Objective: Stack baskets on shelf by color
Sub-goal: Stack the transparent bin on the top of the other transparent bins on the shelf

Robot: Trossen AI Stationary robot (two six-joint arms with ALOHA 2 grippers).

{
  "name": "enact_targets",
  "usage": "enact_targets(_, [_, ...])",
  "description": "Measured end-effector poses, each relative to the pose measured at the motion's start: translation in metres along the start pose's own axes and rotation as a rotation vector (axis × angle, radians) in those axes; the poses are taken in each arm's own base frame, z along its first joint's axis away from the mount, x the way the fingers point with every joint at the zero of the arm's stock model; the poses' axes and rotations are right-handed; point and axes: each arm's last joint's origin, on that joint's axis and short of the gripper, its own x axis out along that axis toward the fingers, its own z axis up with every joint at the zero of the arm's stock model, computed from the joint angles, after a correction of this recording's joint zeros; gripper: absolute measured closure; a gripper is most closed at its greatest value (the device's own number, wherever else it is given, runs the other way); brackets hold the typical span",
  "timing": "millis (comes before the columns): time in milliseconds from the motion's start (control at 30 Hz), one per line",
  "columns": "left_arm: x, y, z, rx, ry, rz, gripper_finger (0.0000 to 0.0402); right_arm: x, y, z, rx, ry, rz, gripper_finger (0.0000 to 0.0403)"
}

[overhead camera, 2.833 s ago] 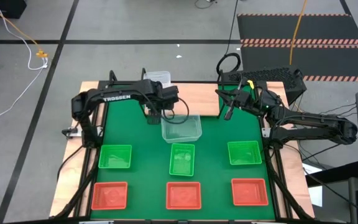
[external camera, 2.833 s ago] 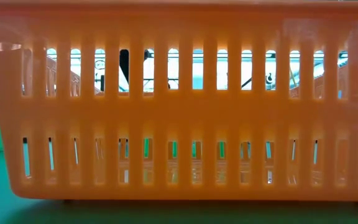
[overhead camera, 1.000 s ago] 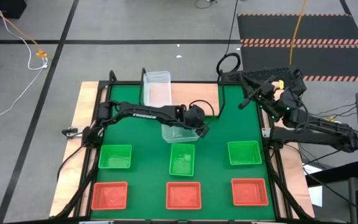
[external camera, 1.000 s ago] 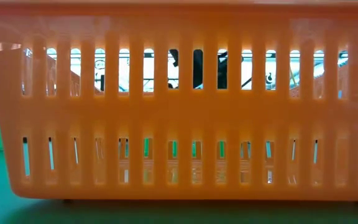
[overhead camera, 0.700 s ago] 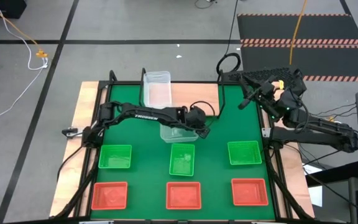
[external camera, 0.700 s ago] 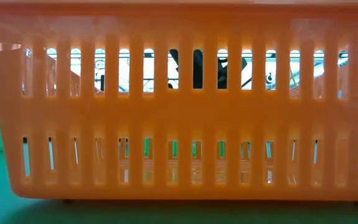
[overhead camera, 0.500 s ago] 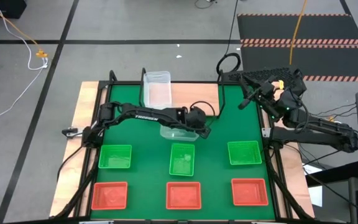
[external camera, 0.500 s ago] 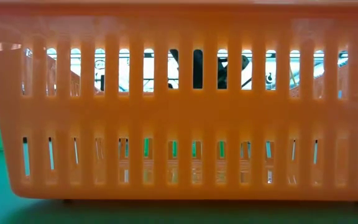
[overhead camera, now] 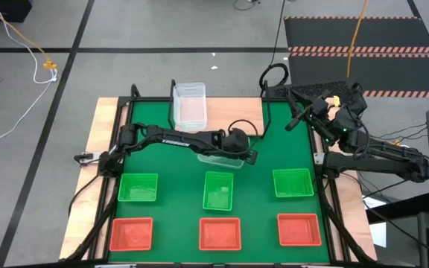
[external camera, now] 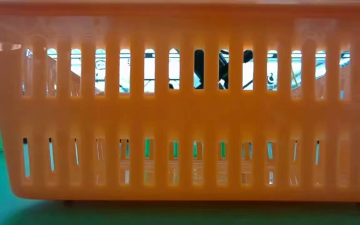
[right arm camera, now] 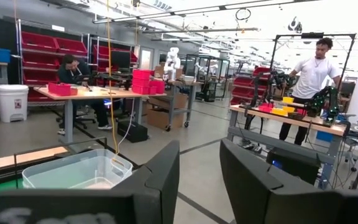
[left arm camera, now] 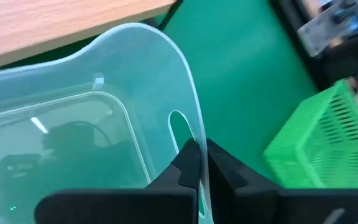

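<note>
**Left tool clamped on a clear basket's rim at mid-desk**

The left tool (overhead camera: 246, 155) reaches across the green mat (overhead camera: 263, 152) to the middle of the desk and is clenched on the right-hand wall of a clear basket (overhead camera: 216, 158). The left wrist view shows the two dark fingers (left arm camera: 190, 163) pinching that thin translucent wall just beside its handle slot. This basket sits on the mat just near of the shelf (overhead camera: 229, 113), a light-brown board along the far edge of the desk.

A second clear basket (overhead camera: 188, 105) stands on the left part of the shelf; the right wrist view also catches it (right arm camera: 76, 170).

Three green baskets lie in a row across the mat: left (overhead camera: 138, 187), middle (overhead camera: 218, 190) and right (overhead camera: 293, 182). The held clear basket is just far of the middle green one, apart from it. Nearer still is a row of three red-orange baskets: left (overhead camera: 131, 234), middle (overhead camera: 220, 234) and right (overhead camera: 299, 229). The low view is almost filled by the slotted side of one red-orange basket (external camera: 180, 106).

The right tool (overhead camera: 293, 119) waits raised at the far right corner of the desk, its fingers (right arm camera: 160, 171) parted and holding nothing. Beyond the desk, the right wrist view shows a workshop with a seated person (right arm camera: 73, 71) at a bench and a standing person (right arm camera: 312, 71) on the right.
</note>
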Motion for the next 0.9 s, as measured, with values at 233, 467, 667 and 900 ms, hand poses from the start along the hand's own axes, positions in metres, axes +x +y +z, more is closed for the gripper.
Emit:
enact_targets(233, [-0.011,-0.014,0.011,-0.031,0.004,-0.117,0.0387,0.0,0.0,0.0,-0.013,0.004,0.001,0.0291])
enact_targets(467, [-0.056,-0.045,0.02,0.124,-0.033,-0.257,0.0396,0.001,0.001,-0.001,-0.034,0.009,0.001,0.0291])
enact_targets(667, [-0.11,-0.059,0.031,0.347,-0.106,-0.291,0.0392,0.003,0.002,-0.002,-0.036,0.016,0.002,0.0291])
enact_targets(900, [-0.172,-0.055,0.034,0.817,-0.13,-0.177,0.0389,0.004,0.003,-0.003,-0.035,0.016,0.002,0.0291])
